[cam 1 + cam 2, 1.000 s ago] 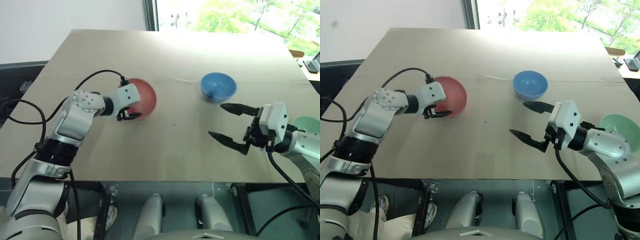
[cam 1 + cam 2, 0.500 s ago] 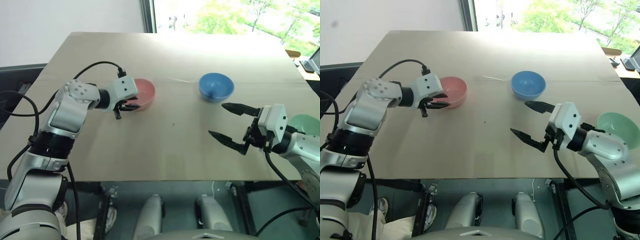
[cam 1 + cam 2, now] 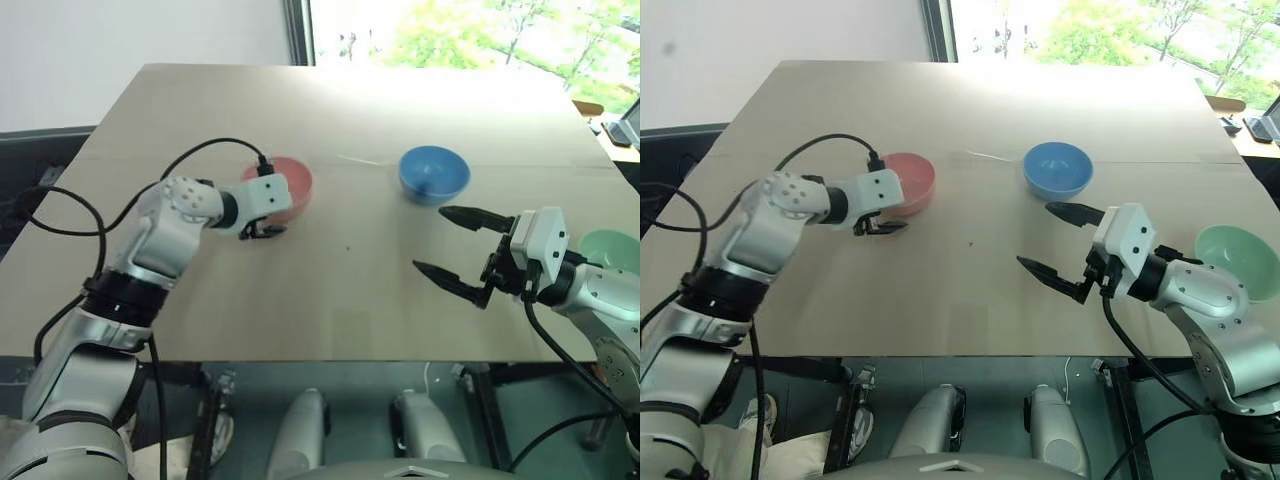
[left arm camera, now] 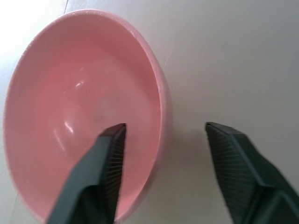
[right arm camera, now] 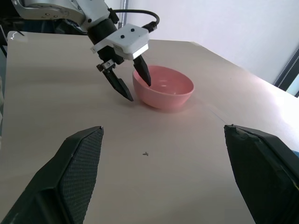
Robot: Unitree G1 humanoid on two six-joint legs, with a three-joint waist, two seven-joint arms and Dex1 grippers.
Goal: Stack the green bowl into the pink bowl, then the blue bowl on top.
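Pink bowl [image 4: 84,116]: tipped a second ago, now upright on your table [image 3: 330,290], its rim straddled by your unclenched left claw [image 4: 163,140]; right claw [image 3: 455,245] released, stacking unstarted.

No readable text, labels or numbers anywhere.

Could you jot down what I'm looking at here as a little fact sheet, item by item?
Surface: pale wooden table
Small pink plastic bowl: upright
Left gripper: fingers open, straddling the pink bowl's rim, one inside, one outside
Small blue plastic bowl: upright, untouched
Small mint green plastic bowl: upright, at the table's right edge
Right gripper: fingers wide open, holding nothing
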